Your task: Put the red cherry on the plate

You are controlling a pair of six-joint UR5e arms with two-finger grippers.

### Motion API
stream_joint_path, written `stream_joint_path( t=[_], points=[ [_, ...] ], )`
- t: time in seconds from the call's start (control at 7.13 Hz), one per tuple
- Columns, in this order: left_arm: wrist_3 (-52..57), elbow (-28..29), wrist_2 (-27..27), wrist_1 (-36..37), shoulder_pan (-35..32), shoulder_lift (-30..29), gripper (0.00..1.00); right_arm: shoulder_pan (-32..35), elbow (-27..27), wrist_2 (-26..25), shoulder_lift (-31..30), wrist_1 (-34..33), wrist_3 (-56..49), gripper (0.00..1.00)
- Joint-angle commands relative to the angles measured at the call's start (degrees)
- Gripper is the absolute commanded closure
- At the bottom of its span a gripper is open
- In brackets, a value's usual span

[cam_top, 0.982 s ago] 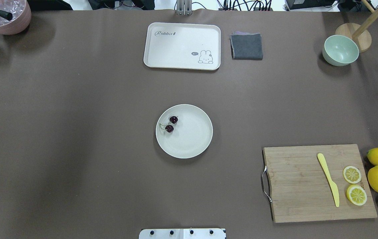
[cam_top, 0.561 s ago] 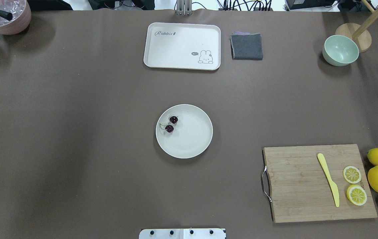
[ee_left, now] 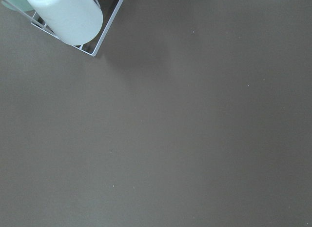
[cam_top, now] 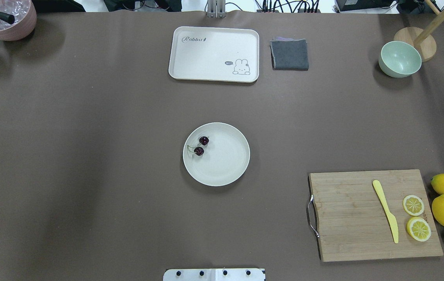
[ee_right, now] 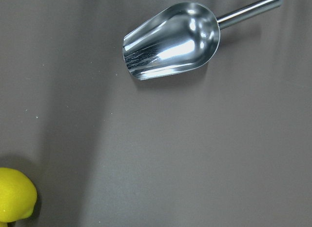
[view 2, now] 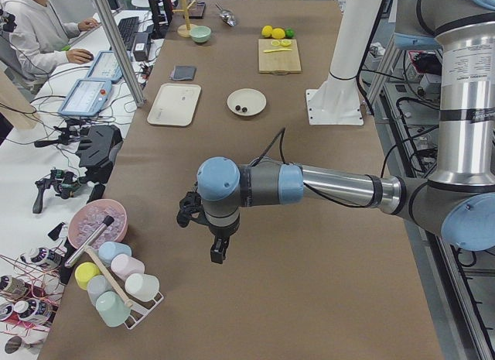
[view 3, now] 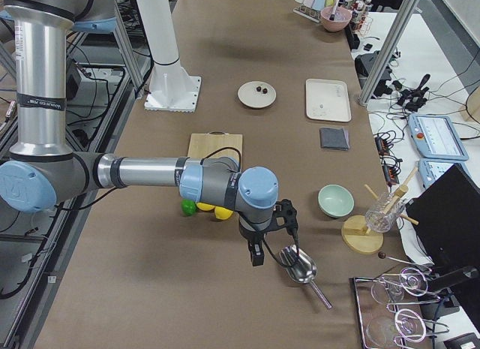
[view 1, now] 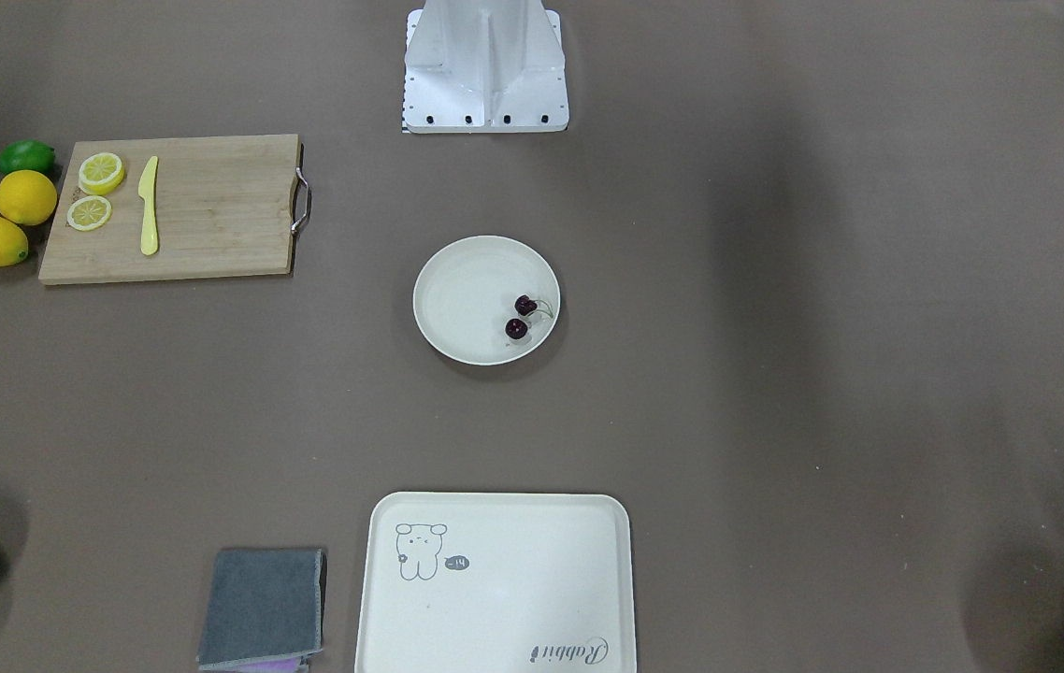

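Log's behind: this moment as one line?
red cherry: on plate | left claw: near cup rack, state unclear | right claw: near scoop, state unclear

red cherry (cam_top: pixel 199 151) lying on the plate (cam_top: pixel 226 166) mid-table, tray (cam_top: pixel 206 54) sitting beyond it, cutting board (cam_top: pixel 354 218) lying to the robot's right

Red cherry (cam_top: pixel 201 146) down on plate (cam_top: pixel 226 168): pair of tiny dark maroon fruits, near black, joined by thin greenish stems. Both rest on plate's flat floor, close to rim on robot's left side, one fruit just beyond other, stems reaching toward rim. Plate round, shallow, off-white, raised rim, lying flat mid-table (cam_top: pixel 89 156), well apart from every edge.
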Motion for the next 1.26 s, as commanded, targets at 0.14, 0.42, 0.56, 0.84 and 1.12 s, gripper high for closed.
stream_joint_path(
  t=[0.14,0.42,0.56,0.84,1.12],
  points=[
    [0.0,-0.1,-4.4,-1.0,-1.9,1.5,0.02,2.2,-0.6,2.0,-0.6,3.4,0.0,0.0],
    [0.0,-0.1,-4.4,-1.0,-1.9,1.1,0.02,2.4,-0.1,1.4,-1.6,3.5,-0.7,0.0],
    [0.0,-0.3,-4.4,-1.0,-1.9,1.2,0.02,2.4,-0.1,1.4,-1.6,3.6,-0.7,0.0],
    [0.0,-0.5,-4.4,-1.0,-1.9,1.0,0.02,2.4,0.0,1.7,-1.8,3.5,-0.5,0.0],
    [0.0,-0.4,-4.2,-1.0,-1.8,0.8,0.02,2.4,0.0,1.6,-2.1,3.5,-0.8,0.0]
  ],
)
